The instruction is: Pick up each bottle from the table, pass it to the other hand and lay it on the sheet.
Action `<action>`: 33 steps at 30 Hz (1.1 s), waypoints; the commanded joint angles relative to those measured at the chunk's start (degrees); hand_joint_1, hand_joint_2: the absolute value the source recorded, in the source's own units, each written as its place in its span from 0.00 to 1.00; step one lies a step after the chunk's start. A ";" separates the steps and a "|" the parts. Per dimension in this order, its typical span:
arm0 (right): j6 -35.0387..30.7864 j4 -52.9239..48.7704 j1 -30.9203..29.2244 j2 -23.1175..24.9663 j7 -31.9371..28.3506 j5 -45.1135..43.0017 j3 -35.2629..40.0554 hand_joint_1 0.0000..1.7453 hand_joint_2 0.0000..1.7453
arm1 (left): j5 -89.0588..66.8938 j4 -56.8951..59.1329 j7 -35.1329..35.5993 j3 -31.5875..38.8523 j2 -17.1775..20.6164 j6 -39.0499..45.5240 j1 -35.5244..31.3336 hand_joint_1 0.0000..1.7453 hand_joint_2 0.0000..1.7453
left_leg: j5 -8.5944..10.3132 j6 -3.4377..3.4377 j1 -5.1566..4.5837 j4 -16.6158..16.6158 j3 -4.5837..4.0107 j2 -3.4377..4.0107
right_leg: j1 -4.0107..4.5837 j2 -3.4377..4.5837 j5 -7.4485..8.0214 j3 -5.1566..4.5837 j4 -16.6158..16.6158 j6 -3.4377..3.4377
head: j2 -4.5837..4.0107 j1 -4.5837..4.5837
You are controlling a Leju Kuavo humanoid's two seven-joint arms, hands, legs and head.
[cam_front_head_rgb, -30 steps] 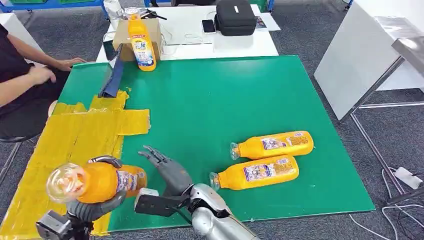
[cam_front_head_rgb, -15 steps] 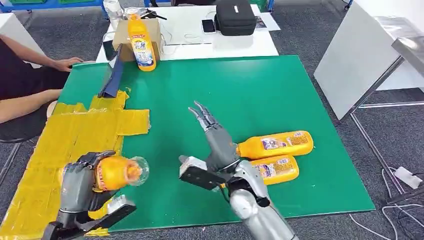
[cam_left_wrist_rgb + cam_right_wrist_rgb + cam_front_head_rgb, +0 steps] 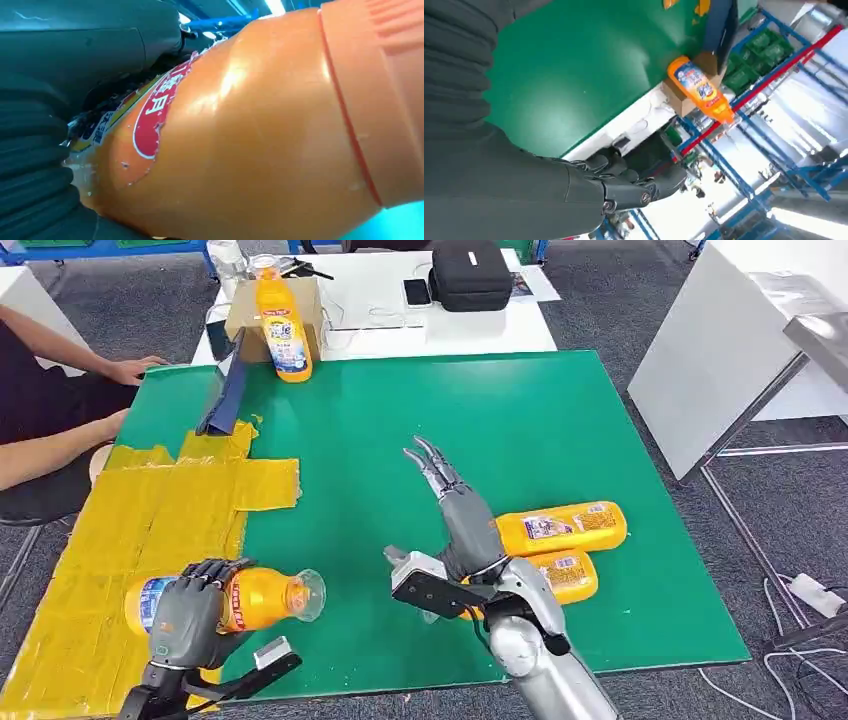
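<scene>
Since the earlier frame the left hand (image 3: 190, 615) has carried its orange bottle (image 3: 240, 598) lower and turned it flatter, so it now lies nearly on its side over the right edge of the yellow sheet (image 3: 150, 515), cap end pointing right toward the green mat (image 3: 420, 420); the fingers stay wrapped around its labelled middle. The right hand (image 3: 455, 515) has shifted a little farther right and away, fingers straight and spread, holding nothing, above the cap ends of the two bottles (image 3: 560, 528) lying side by side near the mat's right edge. A fourth bottle (image 3: 283, 325) stands upright at the mat's far left corner against a cardboard box (image 3: 310, 302). A person's arm (image 3: 60, 435) rests at the left edge.
</scene>
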 commanded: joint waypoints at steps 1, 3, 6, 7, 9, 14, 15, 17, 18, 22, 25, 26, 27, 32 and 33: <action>8.15 4.26 -4.39 -9.84 -1.12 -7.13 2.86 0.00 1.00 | -1.65 24.02 4.25 -0.33 8.21 -3.66 -5.20 1.00 1.00 | 0.06 -0.02 -0.02 -0.24 0.36 -0.07 | -0.04 0.14 0.03 0.34 -0.18 -0.10 | 0.00 0.00; 10.69 4.00 -4.63 -12.85 -1.44 -9.26 3.29 0.00 1.00 | -1.47 27.09 4.43 -0.05 9.94 -5.03 -5.40 1.00 1.00 | 0.06 -0.03 -0.01 -0.25 0.39 -0.07 | -0.02 0.15 0.04 0.38 -0.21 -0.11 | 0.00 0.00; 12.61 2.61 -3.50 -18.05 -1.51 -10.01 3.88 0.00 1.00 | -1.05 29.83 4.59 -0.62 11.62 -6.18 -5.67 1.00 1.00 | 0.03 0.00 0.00 -0.20 0.34 -0.13 | -0.01 0.07 0.00 0.38 -0.18 -0.07 | 0.00 0.02; 13.21 2.12 -3.06 -19.75 -1.45 -10.04 3.99 0.00 1.00 | -1.72 31.27 6.45 -0.44 11.77 -7.97 -6.24 0.00 1.00 | 0.02 0.00 0.00 -0.25 0.42 -0.13 | -0.02 0.10 -0.01 0.46 -0.22 -0.09 | 0.00 -0.04; 13.38 1.43 -1.87 -20.89 -1.56 -10.16 3.25 0.00 1.00 | -4.84 34.40 9.16 -1.41 12.18 -8.21 -7.41 0.00 1.00 | 0.03 0.00 -0.01 -0.22 0.42 -0.16 | -0.04 0.08 0.00 0.48 -0.19 -0.08 | 0.00 -0.04; 13.56 0.75 -1.02 -21.80 -1.17 -9.06 3.00 0.00 1.00 | -5.08 40.74 10.34 -1.63 12.91 -9.01 -9.92 0.00 1.00 | -0.02 0.04 -0.16 -0.26 0.68 -0.08 | -0.18 0.15 0.05 0.79 -0.15 -0.07 | 0.00 -0.04; 13.53 0.44 -0.71 -22.42 -1.11 -8.84 2.85 0.00 1.00 | -5.04 40.31 10.34 -1.71 13.32 -8.84 -9.57 0.00 1.00 | -0.14 0.10 -0.17 -0.19 0.84 -0.10 | -0.18 0.11 -0.03 0.97 -0.09 -0.03 | 0.00 0.00; 13.87 -0.22 -0.31 -24.17 -0.88 -8.49 2.72 0.00 1.00 | -3.79 38.54 10.19 -1.12 13.64 -9.14 -8.61 0.00 1.00 | -0.48 0.18 -0.17 -0.17 1.03 -0.07 | -0.20 0.18 -0.08 1.17 -0.05 0.04 | 0.00 -0.02; 14.88 -0.56 -0.51 -26.04 -0.61 -8.83 2.63 0.00 1.00 | -3.43 37.39 10.13 -1.04 14.02 -9.37 -8.15 0.00 1.00 | -0.44 0.23 -0.16 -0.23 1.01 0.02 | -0.19 0.33 0.02 1.10 -0.11 -0.03 | 0.00 -0.07; 18.04 -1.27 -0.11 -30.86 -0.34 -10.85 0.86 0.00 1.00 | 0.74 33.35 7.40 -0.60 15.74 -10.81 -6.36 0.00 0.00 | -0.38 0.26 -0.17 -0.28 1.10 0.18 | -0.23 0.38 0.05 1.07 -0.08 -0.09 | 0.00 -0.04; 20.21 0.45 -1.07 -32.78 -0.03 -11.77 1.38 0.00 1.00 | 9.06 29.31 1.80 -0.75 17.82 -13.02 -4.95 0.00 0.00 | -0.24 0.23 -0.17 -0.33 1.01 0.35 | -0.22 0.52 0.21 0.92 -0.13 -0.14 | 0.00 -0.04; 20.43 1.52 -1.67 -33.30 -0.03 -11.88 2.04 0.00 1.00 | 12.72 27.28 -0.12 -0.60 18.42 -13.39 -4.41 0.00 0.00 | -0.30 0.21 -0.17 -0.27 1.24 0.31 | -0.21 0.43 0.21 1.17 -0.06 -0.08 | 0.00 -0.04; 20.77 2.32 -2.10 -33.65 0.05 -12.16 2.61 0.00 1.00 | 15.99 25.82 -2.00 -0.27 18.30 -13.73 -4.19 0.00 0.00 | -0.29 0.20 -0.13 -0.29 1.23 0.39 | -0.17 0.55 0.28 1.14 -0.11 -0.18 | 0.00 -0.04; 20.56 4.24 -2.47 -36.52 0.42 -12.63 4.93 0.00 1.00 | 38.42 16.13 -15.31 4.38 12.86 -18.93 -3.61 0.00 0.00 | -0.04 0.13 -0.18 -0.29 1.47 0.03 | -0.23 0.21 0.07 1.49 -0.08 -0.09 | 0.00 -0.04; 20.89 4.77 -3.02 -36.89 0.67 -12.84 5.42 0.00 1.00 | 41.95 14.96 -17.13 5.00 12.15 -20.73 -3.62 0.00 0.00 | -0.04 0.15 -0.20 -0.25 1.45 -0.09 | -0.24 0.06 0.01 1.53 -0.05 -0.04 | 0.00 -0.04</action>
